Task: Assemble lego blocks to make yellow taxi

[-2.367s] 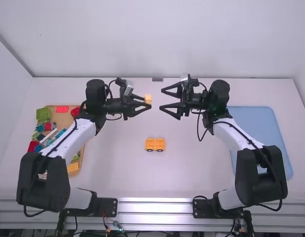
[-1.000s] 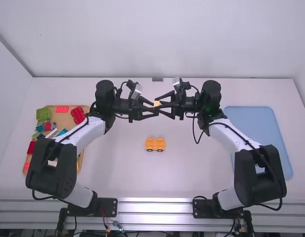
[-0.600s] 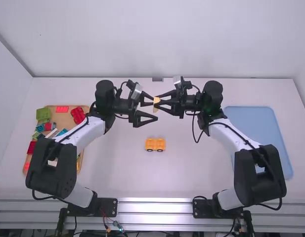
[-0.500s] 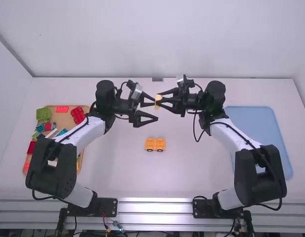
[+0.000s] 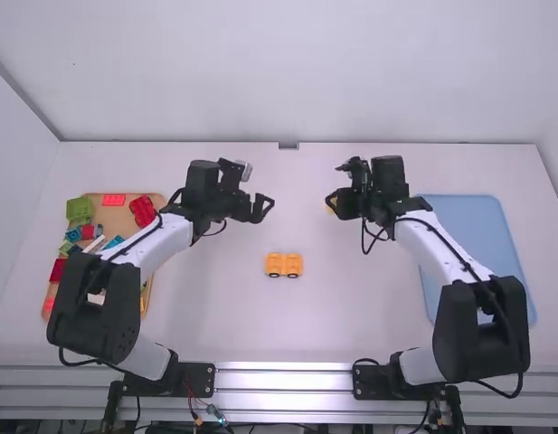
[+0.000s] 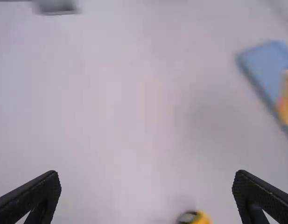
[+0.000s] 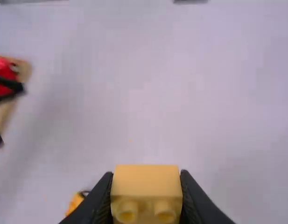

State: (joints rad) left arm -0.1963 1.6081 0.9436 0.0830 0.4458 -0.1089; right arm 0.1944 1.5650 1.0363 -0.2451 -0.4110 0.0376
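A yellow-orange car base with black wheels point(image 5: 284, 265) stands at the middle of the table. Beyond it and to its left, my left gripper point(image 5: 264, 209) is above the table; in its wrist view the left gripper point(image 6: 146, 186) has wide-spread fingers with nothing between them. My right gripper point(image 5: 334, 204) is above the table, beyond the base and to its right. The right wrist view has the right gripper point(image 7: 146, 191) closed on a yellow block point(image 7: 146, 182), studs showing. Part of that block point(image 5: 330, 210) shows beside the right gripper in the high view.
At the left, a wooden tray point(image 5: 157, 201) holds red, green, blue and other loose bricks, partly behind the left arm. A blue tray point(image 5: 477, 226) lies at the right, partly under the right arm. A small grey bracket point(image 5: 288, 146) is at the table's far edge.
The yellow block passed from my left gripper to my right one. The left fingers opened; the right gripper drew away rightward with the block. Both grippers then tilted downward.
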